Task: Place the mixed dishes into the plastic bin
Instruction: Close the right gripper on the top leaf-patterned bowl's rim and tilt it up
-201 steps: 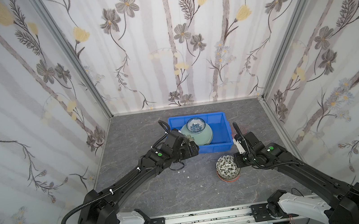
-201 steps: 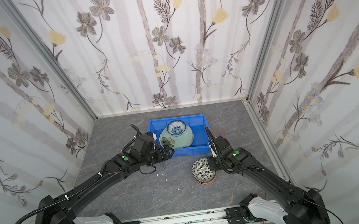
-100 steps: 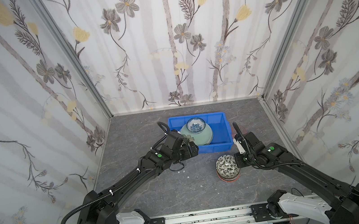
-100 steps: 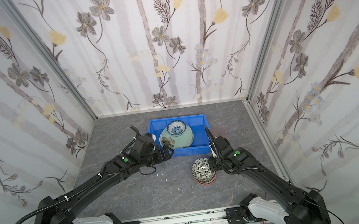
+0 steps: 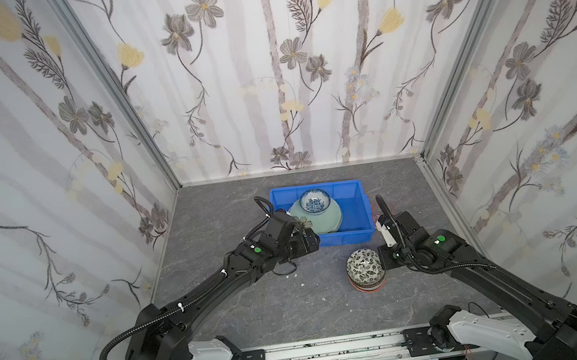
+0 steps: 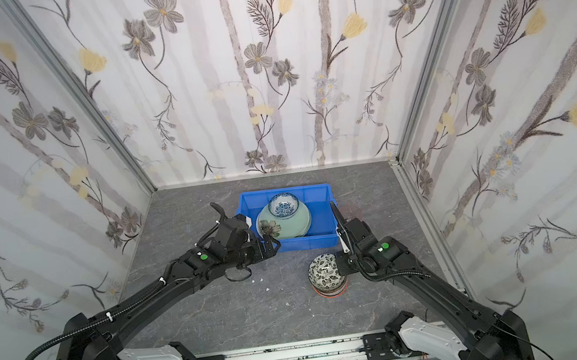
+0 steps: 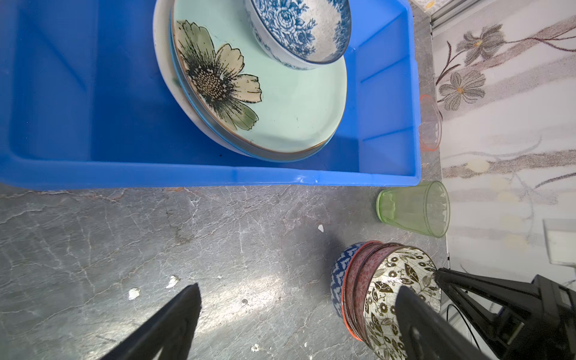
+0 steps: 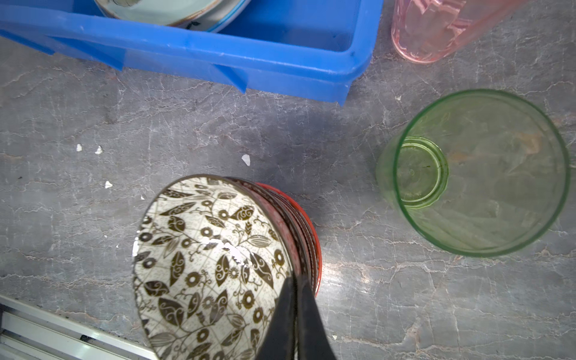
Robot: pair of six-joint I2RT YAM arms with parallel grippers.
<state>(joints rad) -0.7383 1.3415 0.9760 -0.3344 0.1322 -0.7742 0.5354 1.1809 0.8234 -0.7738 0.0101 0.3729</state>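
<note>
Black-white bowl point(image 8: 212, 265) rim just got pinched by right gripper point(image 8: 294, 286), so lift into blue bin point(image 5: 358, 234) next, probably. Left gripper point(image 7: 297, 288) gaping, empty.

A: Free passage? — bare floor inside the bright blue rectangular plastic bin point(image 5: 354, 214) beside its stacked round plates point(image 5: 326, 219); open grey stone-look tabletop point(image 5: 210, 229).
B: Obstructions — upright clear green tumbler point(image 8: 473, 174), near a stack of small patterned bowls point(image 8: 212, 265).

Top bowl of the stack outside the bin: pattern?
The top bowl: black leaf-and-flower print on white; right wrist view shows it best.
</note>
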